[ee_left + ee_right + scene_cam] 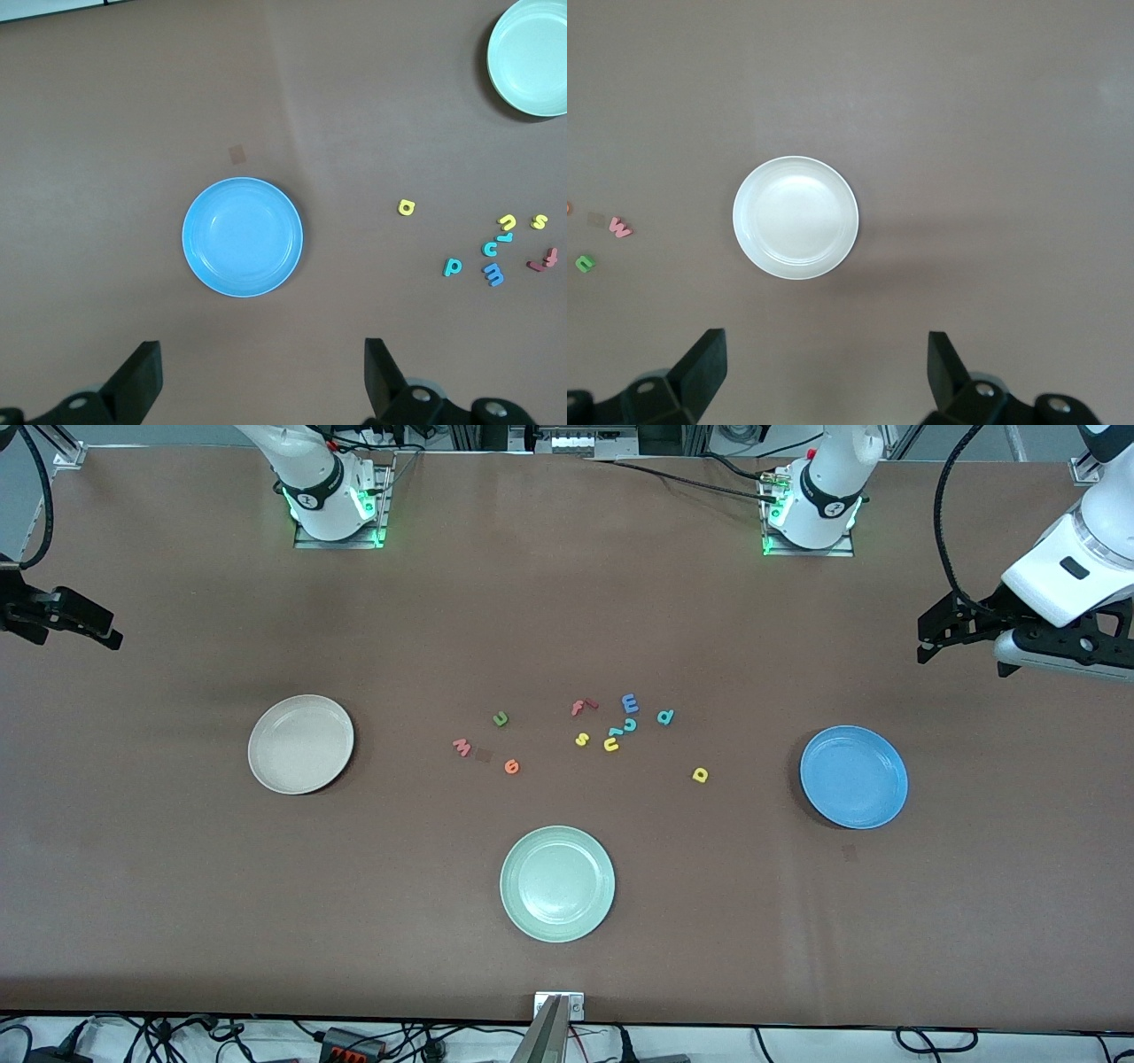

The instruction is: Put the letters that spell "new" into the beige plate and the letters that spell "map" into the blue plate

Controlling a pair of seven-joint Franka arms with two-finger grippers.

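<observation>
The beige plate [301, 744] [796, 217] lies toward the right arm's end and the blue plate [854, 777] [242, 236] toward the left arm's end, both with nothing in them. Between them lie the green n [500, 718] [584, 263], salmon w [462, 747] [621, 227], orange e [511, 766], blue m [630, 703] [493, 275], teal p [664, 716] [453, 266] and yellow a [700, 775] [406, 207]. My left gripper [928, 636] [261, 372] hangs open over bare table by the blue plate. My right gripper [108, 634] [827, 367] hangs open over bare table by the beige plate.
A pale green plate [557, 883] [530, 55] lies nearer the front camera than the letters. A red f [580, 708], teal c [629, 724], yellow s [581, 739] and yellow u [611, 742] sit among the letters beside the m.
</observation>
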